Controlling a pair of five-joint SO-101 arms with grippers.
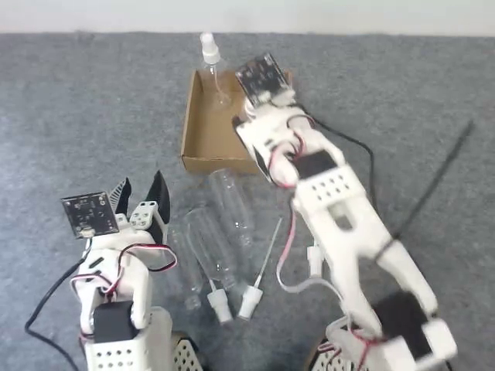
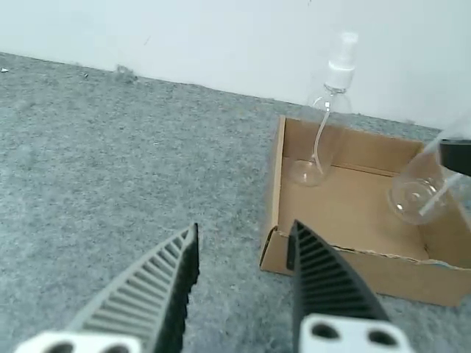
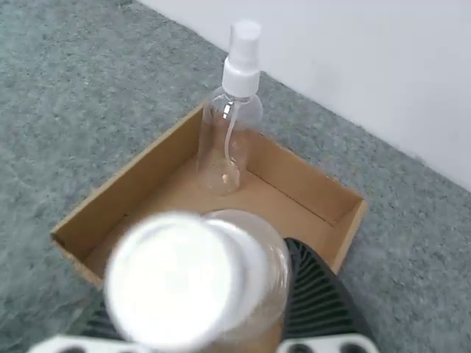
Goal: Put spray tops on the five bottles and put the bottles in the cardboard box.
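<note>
The cardboard box point(image 1: 199, 127) lies open at the far middle of the grey carpet. One clear bottle with a white spray top point(image 1: 210, 66) point(image 3: 229, 110) point(image 2: 324, 110) stands upright in the box's far corner. My right gripper point(image 3: 221, 301) hangs over the box, shut on a second capped bottle point(image 3: 191, 283) point(image 2: 423, 191) whose base hovers just above the box floor. My left gripper point(image 1: 139, 189) point(image 2: 243, 243) is open and holds nothing, low over the carpet, near and to the left of the box. Three clear bottles point(image 1: 232, 205) point(image 1: 210, 247) point(image 1: 184, 263) lie between the arms.
Two white spray tops point(image 1: 220, 303) point(image 1: 249, 300) rest at the near ends of the lying bottles, one with its thin tube pointing away. The right arm point(image 1: 340, 209) stretches diagonally over the carpet beside them. A white wall point(image 2: 221, 37) borders the far side.
</note>
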